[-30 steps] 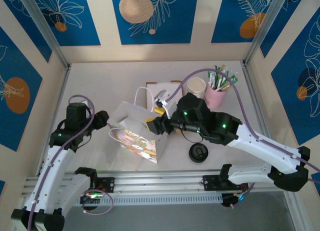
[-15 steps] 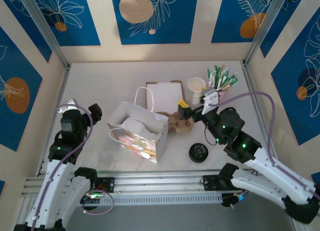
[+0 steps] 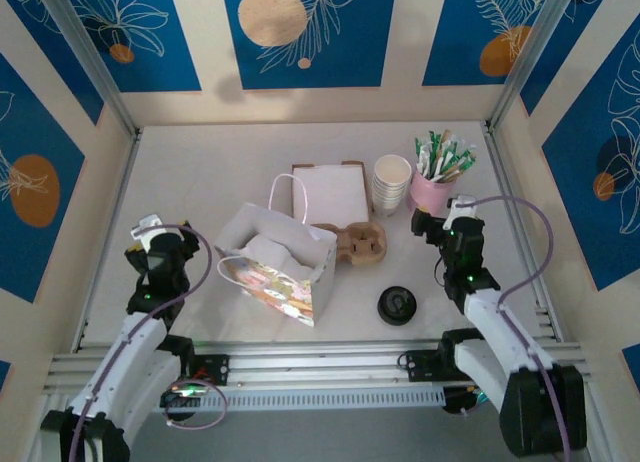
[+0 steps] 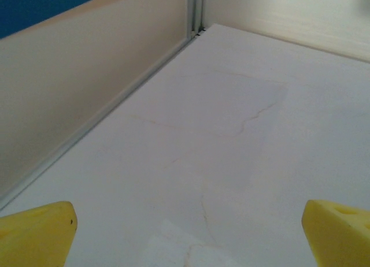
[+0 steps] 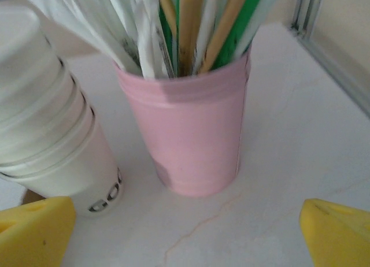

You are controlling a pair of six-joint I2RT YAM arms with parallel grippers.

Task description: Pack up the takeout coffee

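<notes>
The takeout coffee, a tan-brown pulp cup carrier (image 3: 363, 244), lies flat on the table against the right side of the white paper bag (image 3: 275, 262), which stands open-mouthed with a colourful printed panel. My left gripper (image 3: 160, 234) hovers left of the bag, apart from it, open over bare table, its yellow fingertips (image 4: 36, 231) spread wide around the left gripper's gap (image 4: 191, 241). My right gripper (image 3: 440, 220) is right of the carrier, open and empty. In the right wrist view the right gripper (image 5: 185, 241) faces the pink cup (image 5: 193, 134).
A stack of white paper cups (image 3: 392, 184) and the pink cup of straws and stirrers (image 3: 436, 187) stand at the back right. A black lid (image 3: 397, 305) lies near the front. A flat white-topped box (image 3: 330, 192) lies behind the carrier. Walls enclose the table on three sides.
Both arms have drawn back from the bag toward their own sides. Both grippers have opened. The carrier, hidden under the right arm a second ago, now lies in plain sight beside the bag.
</notes>
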